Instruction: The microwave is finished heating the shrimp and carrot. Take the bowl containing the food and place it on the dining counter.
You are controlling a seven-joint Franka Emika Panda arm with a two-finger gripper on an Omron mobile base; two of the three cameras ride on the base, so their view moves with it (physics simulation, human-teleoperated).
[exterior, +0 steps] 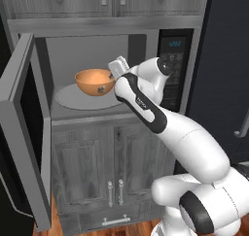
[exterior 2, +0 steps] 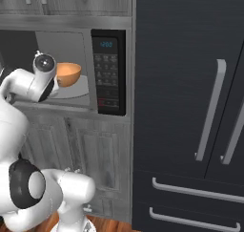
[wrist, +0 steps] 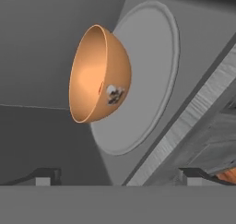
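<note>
The claw (wrist: 119,176) is reaching into the open microwave (exterior: 97,33), and its two dark tips are sitting wide apart with nothing between them, so it is open. Just ahead of the claw, the bowl (wrist: 99,74) is sitting on the pale round plate (wrist: 152,52) inside the microwave. The bowl (exterior: 95,81) is looking round, deep and orange-brown, with a smooth shine and a small speckled mark on its side. The rim is hiding whatever is lying in the bowl. From the right base camera, the arm is covering part of the bowl (exterior 2: 69,73). The microwave door (exterior: 24,128) is swinging out to the claw's left, cut off at the edge.
</note>
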